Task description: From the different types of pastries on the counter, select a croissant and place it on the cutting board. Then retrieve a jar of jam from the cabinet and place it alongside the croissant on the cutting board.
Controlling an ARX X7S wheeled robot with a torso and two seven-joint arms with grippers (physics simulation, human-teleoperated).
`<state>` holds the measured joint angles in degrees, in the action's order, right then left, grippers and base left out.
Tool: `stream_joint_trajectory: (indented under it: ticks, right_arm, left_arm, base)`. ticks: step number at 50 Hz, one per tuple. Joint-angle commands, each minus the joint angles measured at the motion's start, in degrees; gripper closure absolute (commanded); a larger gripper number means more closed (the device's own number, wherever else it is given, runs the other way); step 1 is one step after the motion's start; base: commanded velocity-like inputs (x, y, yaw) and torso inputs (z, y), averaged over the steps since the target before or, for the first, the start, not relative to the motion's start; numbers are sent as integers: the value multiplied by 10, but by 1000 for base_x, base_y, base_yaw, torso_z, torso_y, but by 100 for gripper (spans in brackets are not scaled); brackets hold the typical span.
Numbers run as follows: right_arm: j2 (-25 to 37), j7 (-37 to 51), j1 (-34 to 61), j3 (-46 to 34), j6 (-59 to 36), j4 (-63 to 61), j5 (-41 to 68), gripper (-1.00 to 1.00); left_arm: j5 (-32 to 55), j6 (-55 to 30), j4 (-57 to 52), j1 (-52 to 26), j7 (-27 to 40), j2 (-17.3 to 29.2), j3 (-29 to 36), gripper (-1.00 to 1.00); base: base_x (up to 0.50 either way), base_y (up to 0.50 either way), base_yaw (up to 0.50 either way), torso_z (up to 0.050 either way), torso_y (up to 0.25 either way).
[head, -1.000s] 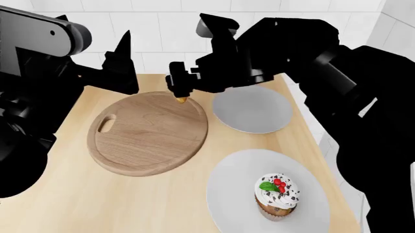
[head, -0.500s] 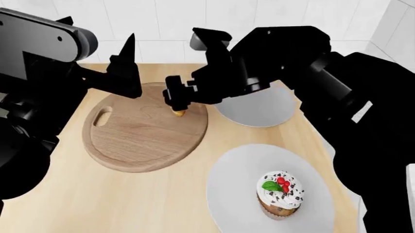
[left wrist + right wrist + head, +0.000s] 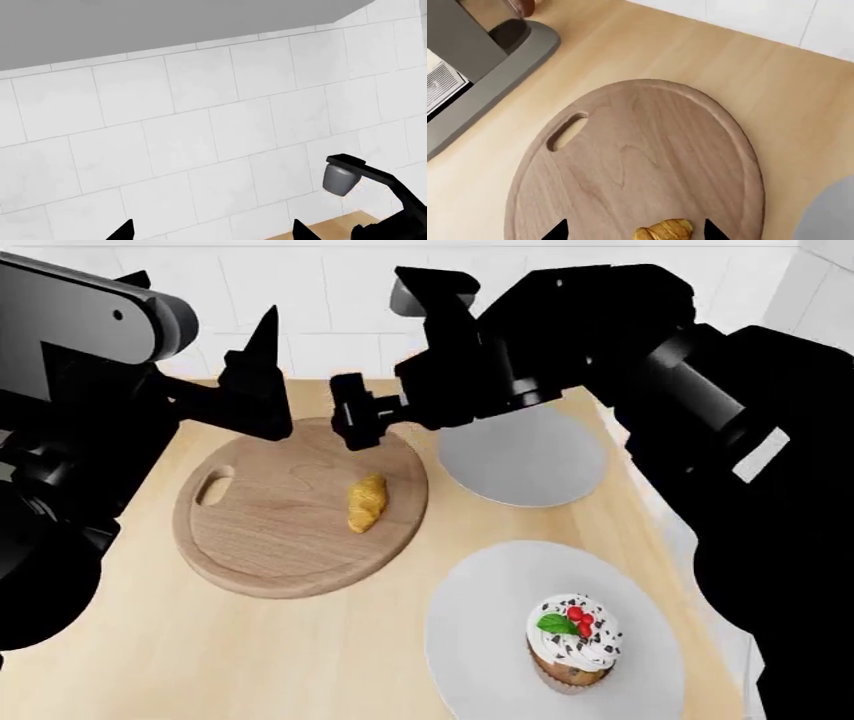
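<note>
Golden-brown and ridged, the small crescent croissant [image 3: 366, 503] lies flat on the right part of the round wooden cutting board [image 3: 267, 540], near the middle of the head view, touching nothing else. Fine grain lines show on the brown board, and an oval handle hole sits near its left rim. It rests on the pale beige wood-grain tabletop [image 3: 200, 650].

Above the board's upper right edge hangs the matte black right hand [image 3: 354, 425], clear of the croissant. In the right wrist view its two pointed fingertips [image 3: 558, 231] stand spread at the bottom of the frame, with the croissant [image 3: 664, 230] between them and the board [image 3: 640, 150] filling the centre. The left hand [image 3: 260, 380] is at the upper left of the head view, over the board's far edge; in the left wrist view its fingertips [image 3: 123, 231] are spread, empty, against glossy white square wall tiles.

Right of the board sits a smooth round light-grey plate [image 3: 534, 475], bare where it shows. A second grey plate [image 3: 494, 620] at the lower right carries the chocolate cupcake [image 3: 574, 642], with swirled white frosting, dark sprinkles, red berries and a green leaf.
</note>
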<state>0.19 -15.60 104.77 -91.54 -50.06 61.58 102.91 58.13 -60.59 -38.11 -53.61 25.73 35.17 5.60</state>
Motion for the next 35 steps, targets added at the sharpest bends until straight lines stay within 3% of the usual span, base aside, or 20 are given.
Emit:
stream_joint_trajectory:
  ticks: [1,15,22,29,35]
  right_arm:
    - [39,38,35,24,17,-34,9,-100]
    - [224,332,2,103,123,-279,71,-100]
    - [293,387,-27,132,191,-400,60,-100]
    - [340,421,-48,158,237,-477,60,-100]
    - [363,438,-65,172,268,-522,54,-100]
  left_arm:
    - [9,-1,-2,-2,3,2,-4,-100]
    - [40,-6,-23,-6,23,-1,-20,-100]
    - [76,-17,-48,-17,55,-5,-36,-100]
    - [208,-55,-90,-74,176,4,-79,-100]
    - [278,-70,-114,-117,234,24,-77,-100]
  base:
    - [0,0,0,0,250]
    - [0,0,0,0,250]
    - [0,0,0,0,101]
    - [0,0,0,0,0]
    - [0,0,0,0,0]
